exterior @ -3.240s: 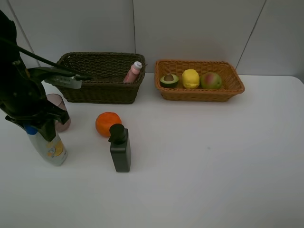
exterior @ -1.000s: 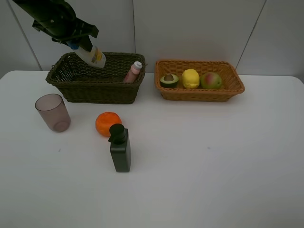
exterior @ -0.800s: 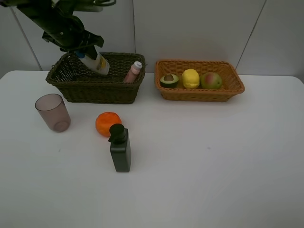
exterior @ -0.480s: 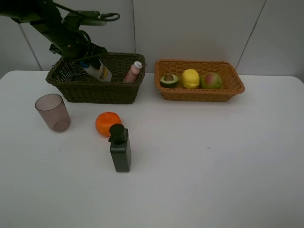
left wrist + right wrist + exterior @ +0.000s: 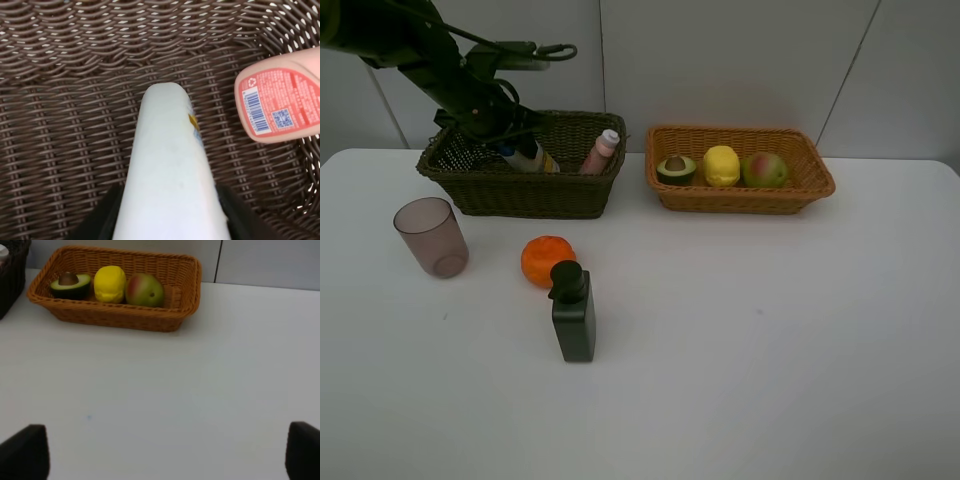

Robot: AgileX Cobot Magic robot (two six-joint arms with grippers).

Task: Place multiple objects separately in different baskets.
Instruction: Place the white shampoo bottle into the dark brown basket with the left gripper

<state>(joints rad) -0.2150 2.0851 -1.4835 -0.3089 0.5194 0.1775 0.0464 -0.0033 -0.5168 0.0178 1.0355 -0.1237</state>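
Roughly half of the sorting is judged done. The halved avocado (image 5: 676, 168), the yellow lemon (image 5: 721, 165) and the green-red pear (image 5: 764, 170) are seen side by side in the orange-tan wicker basket (image 5: 740, 198). The pink bottle (image 5: 601, 151) is leaned up in the right end of the dark wicker basket (image 5: 525, 192), its cap above the rim. The white blue-capped bottle (image 5: 170, 165) is lowered partly inside that same dark basket, tilted with its base toward the woven floor and just beside the pink bottle; whether the floor is touched cannot be told. It is clamped toward its cap end between the fingers of the left hand (image 5: 510, 148), so it is not counted as placed until it is let go. Left on the bench (image 5: 770, 330) are the orange (image 5: 546, 260), the black pump bottle (image 5: 574, 315) upright just in front of it, and the translucent mauve cup (image 5: 431, 237) standing apart to the left. The left arm is reached down over the dark basket's back left rim, with the wrist angled steeply into the interior. The right hand (image 5: 162, 455) is spread wide and empty, held over bare bench with the orange-tan basket ahead of it.
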